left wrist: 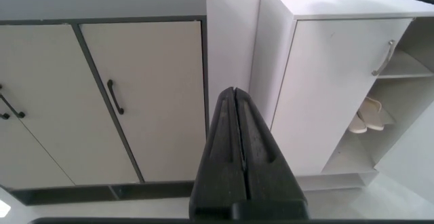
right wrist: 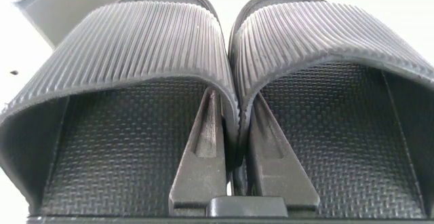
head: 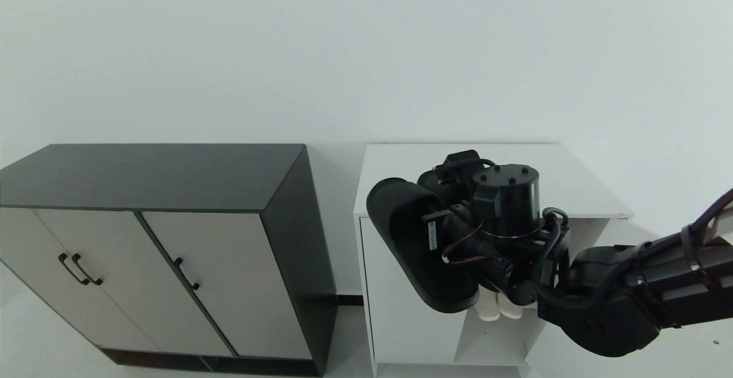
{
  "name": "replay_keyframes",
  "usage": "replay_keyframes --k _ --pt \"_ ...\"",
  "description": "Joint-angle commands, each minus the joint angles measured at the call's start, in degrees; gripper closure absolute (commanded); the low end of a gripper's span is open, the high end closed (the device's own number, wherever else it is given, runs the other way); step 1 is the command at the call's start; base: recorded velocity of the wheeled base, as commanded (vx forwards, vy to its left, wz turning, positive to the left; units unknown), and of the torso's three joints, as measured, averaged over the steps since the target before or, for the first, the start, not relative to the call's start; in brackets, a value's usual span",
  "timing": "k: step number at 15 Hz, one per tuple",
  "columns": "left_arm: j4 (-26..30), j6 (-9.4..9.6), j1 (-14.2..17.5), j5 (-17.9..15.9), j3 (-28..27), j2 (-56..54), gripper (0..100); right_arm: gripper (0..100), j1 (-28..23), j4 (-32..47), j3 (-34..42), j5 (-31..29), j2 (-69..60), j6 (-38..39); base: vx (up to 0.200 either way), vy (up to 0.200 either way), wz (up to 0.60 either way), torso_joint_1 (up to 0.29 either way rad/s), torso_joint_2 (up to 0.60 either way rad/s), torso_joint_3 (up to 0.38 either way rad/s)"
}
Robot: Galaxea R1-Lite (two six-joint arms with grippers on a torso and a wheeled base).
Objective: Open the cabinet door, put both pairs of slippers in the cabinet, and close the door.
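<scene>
Two slippers [right wrist: 156, 54], pinched by right end effector [right wrist: 234, 105]

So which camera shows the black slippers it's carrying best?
The right wrist view: both black slippers sit side by side, the right claw shut on their inner edges. The head view catches them side-on, partly behind the arm. The left wrist view faces the white cabinet.

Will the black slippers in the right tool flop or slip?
Probably light and fairly stiff: the black slippers hang from the right tool without visible sagging. Their ribbed straps likely resist slipping.
</scene>
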Motion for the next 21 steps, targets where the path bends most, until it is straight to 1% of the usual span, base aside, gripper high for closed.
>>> replay_keyframes --k 1,7,18,21 --pt "0.0 -0.01 0.0 0.0 0.0 0.1 100 100 0.1 0.0 0.2 -0.1 -0.1 0.0 0.0 -0.2 0.0 0.007 0.01 0.002" --pt "0.0 -0.01 0.0 0.0 0.0 0.1 100 100 1.2 0.1 1.6 -0.1 -2.0 -0.1 0.0 -0.2 0.0 0.006 0.0 0.0" --pt "0.0 -0.01 0.0 0.0 0.0 0.1 100 100 2.6 0.0 1.8 -0.1 -2.8 -0.1 0.0 -0.2 0.0 0.003 0.0 0.002" --pt "0.0 -0.09 0.0 0.0 0.0 0.1 100 100 3.1 0.1 2.8 -0.1 -3.2 -0.1 0.0 0.0 0.0 0.0 0.0 0.0"
